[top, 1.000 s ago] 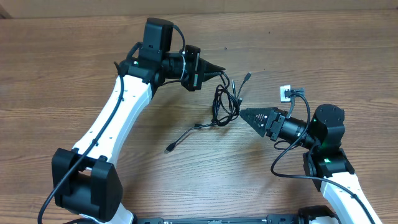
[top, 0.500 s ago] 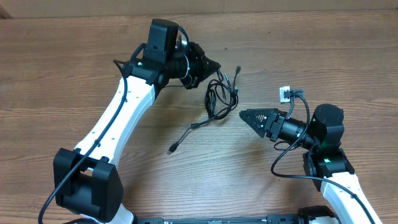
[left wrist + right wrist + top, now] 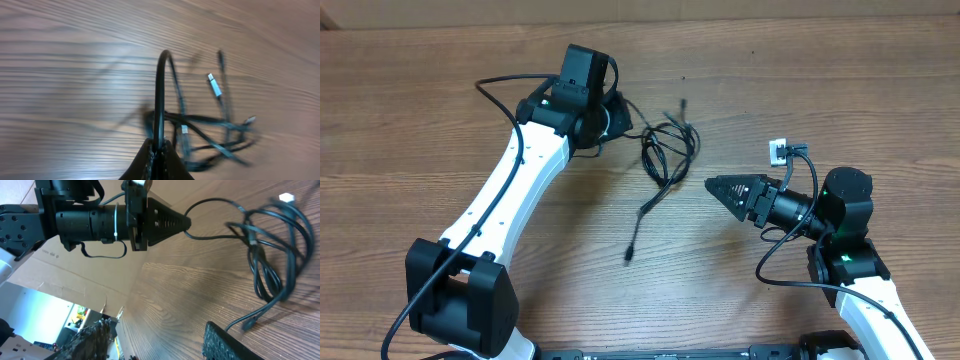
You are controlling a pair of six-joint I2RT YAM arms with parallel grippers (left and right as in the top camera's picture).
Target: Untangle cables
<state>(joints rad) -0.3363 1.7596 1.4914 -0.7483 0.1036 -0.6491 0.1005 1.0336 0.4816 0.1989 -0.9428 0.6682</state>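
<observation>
The left gripper (image 3: 159, 146), clamped on one strand of the cables (image 3: 668, 152), may just drag the seemingly knotted bundle, since the half-open right gripper (image 3: 712, 184) near it holds nothing.

A small white piece (image 3: 778, 151), perhaps a connector, hangs with the cables above the wooden table (image 3: 420, 120).

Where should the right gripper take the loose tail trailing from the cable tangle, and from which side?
Grip the tail on its straight run, between the tangle and its plug tip: there it hangs alone, clear of the rest. Come from the right arm's side, right gripper open across it; the left gripper pinches a far strand.
</observation>
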